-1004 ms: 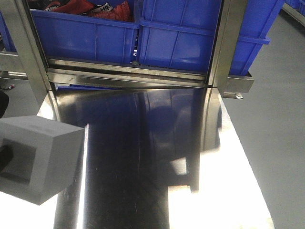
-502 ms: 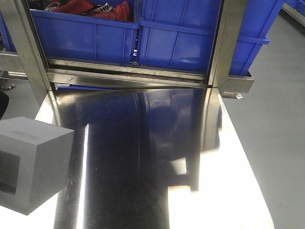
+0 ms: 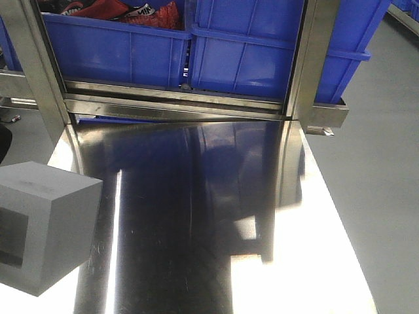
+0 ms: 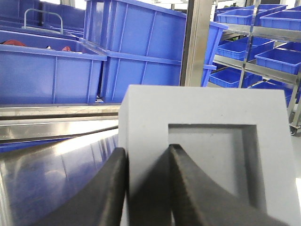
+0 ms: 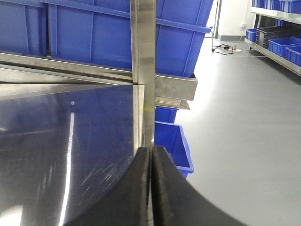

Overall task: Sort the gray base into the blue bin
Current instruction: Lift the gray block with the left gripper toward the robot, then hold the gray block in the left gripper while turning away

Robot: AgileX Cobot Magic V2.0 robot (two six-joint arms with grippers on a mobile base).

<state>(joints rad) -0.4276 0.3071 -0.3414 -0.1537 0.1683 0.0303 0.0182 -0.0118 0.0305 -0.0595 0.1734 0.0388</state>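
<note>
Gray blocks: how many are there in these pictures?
1. The gray block is at the left edge of the steel table, with the left gripper pinching one wall of its square hollow. The blue bins behind could hide more.

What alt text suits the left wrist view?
The black left gripper pinches one wall of a matte gray cube-like block with a square recess. Large glossy blue plastic bins stand behind, past a shiny steel table.

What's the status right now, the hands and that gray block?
Left gripper clamped on wall of gray base, one finger in the recess. Right gripper shut, empty. Blue bin ahead, beyond steel rail.
</note>
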